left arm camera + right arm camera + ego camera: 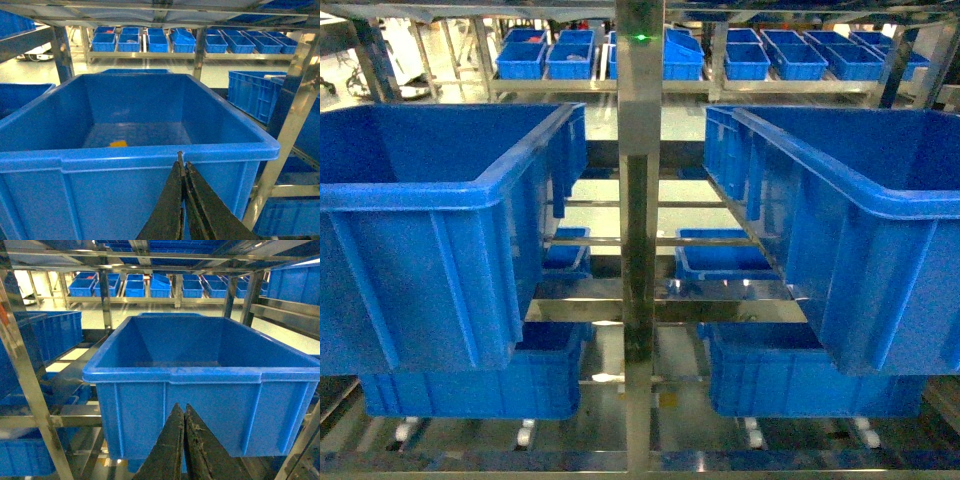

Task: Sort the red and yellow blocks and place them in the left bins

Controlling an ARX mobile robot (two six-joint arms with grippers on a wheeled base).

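**One yellow block already binned, both hands empty**

One small yellow block [118, 143] lies on the floor of the large blue plastic left bin [150, 155]. Left hand [183, 165] and right hand [183, 412] hang near their bins' front walls, fingers pressed together, holding nothing. Risk: advancing could ram a rim.

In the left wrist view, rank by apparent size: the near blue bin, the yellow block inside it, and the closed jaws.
1. Near blue bin
2. Left gripper with jaws closed, though nearness to the camera enlarges it
3. Yellow block
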